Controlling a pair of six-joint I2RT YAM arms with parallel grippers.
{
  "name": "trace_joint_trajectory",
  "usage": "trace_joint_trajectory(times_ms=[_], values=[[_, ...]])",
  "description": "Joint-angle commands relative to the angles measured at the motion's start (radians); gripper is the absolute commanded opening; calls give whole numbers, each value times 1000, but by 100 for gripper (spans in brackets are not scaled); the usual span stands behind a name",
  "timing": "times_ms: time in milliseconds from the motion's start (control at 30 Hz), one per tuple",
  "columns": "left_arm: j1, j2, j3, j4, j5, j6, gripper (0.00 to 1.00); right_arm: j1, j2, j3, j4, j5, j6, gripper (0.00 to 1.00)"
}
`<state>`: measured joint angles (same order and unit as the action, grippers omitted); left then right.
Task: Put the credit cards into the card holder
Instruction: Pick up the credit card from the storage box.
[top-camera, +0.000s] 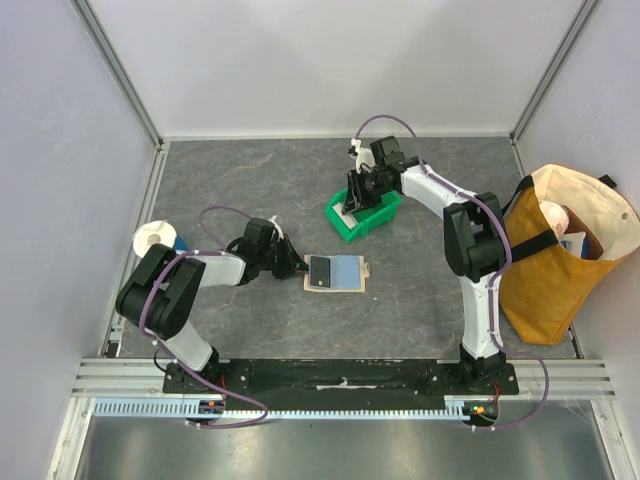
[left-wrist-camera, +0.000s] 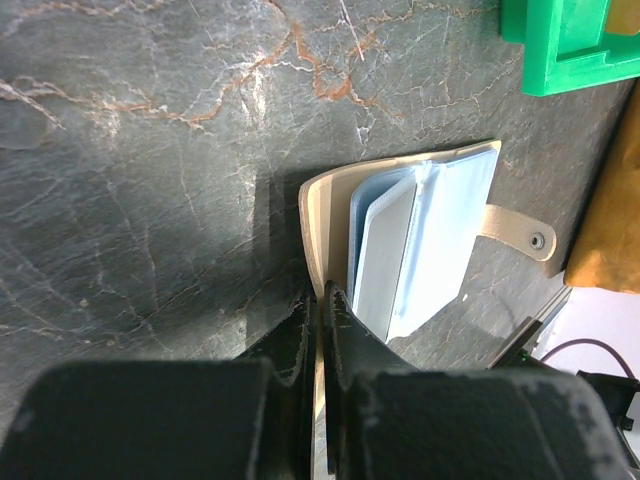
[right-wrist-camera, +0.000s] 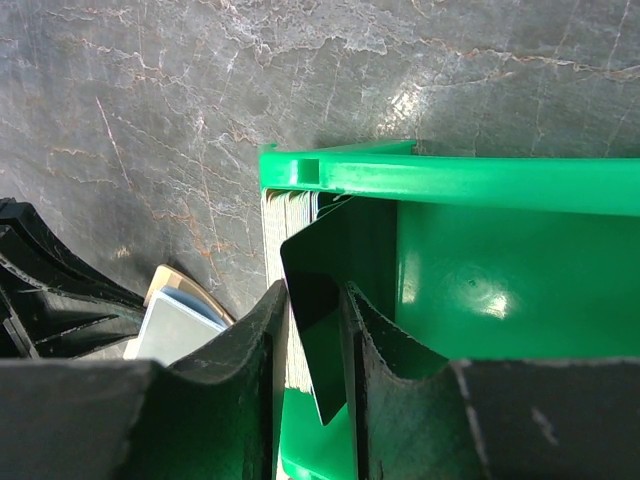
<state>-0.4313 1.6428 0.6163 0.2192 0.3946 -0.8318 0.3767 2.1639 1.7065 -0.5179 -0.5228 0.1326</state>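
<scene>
The tan card holder (top-camera: 338, 273) lies open mid-table, with a dark card (top-camera: 321, 271) and light blue sleeves showing. In the left wrist view its snap tab (left-wrist-camera: 538, 240) points right and light blue sleeves (left-wrist-camera: 385, 250) sit inside. My left gripper (top-camera: 293, 262) is shut on the holder's tan cover (left-wrist-camera: 322, 215) at its left edge. My right gripper (top-camera: 358, 196) is down in the green bin (top-camera: 380, 215). Its jaws stand narrowly apart astride a tilted dark card (right-wrist-camera: 320, 300), beside a stack of whitish cards (right-wrist-camera: 278, 230) against the bin wall.
A tan tote bag (top-camera: 555, 270) with items inside stands at the right, close to the right arm. A white tape roll (top-camera: 153, 237) and a blue object (top-camera: 181, 242) sit at the left edge. Enclosure walls ring the grey table.
</scene>
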Motion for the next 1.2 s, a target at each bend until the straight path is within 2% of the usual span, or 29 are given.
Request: trace_joint_trajectory(times_ms=[0, 600, 767, 867, 933, 1000, 1167], values=[[2, 32, 3, -44, -22, 36, 2, 5, -58, 33, -14, -29, -8, 33], [3, 40, 2, -40, -16, 37, 2, -7, -79, 41, -7, -6, 5, 17], [3, 40, -3, -35, -17, 36, 2, -7, -79, 42, -8, 20, 2, 15], [3, 40, -3, -35, -17, 36, 2, -9, -79, 39, -5, 7, 5, 11], [3, 38, -1, -35, -17, 36, 2, -9, -84, 36, -5, 39, 13, 3], [3, 38, -1, -35, -17, 36, 2, -9, -88, 39, -8, 102, 21, 0], [3, 37, -6, -32, -16, 34, 2, 13, -95, 25, -16, 216, -5, 0]])
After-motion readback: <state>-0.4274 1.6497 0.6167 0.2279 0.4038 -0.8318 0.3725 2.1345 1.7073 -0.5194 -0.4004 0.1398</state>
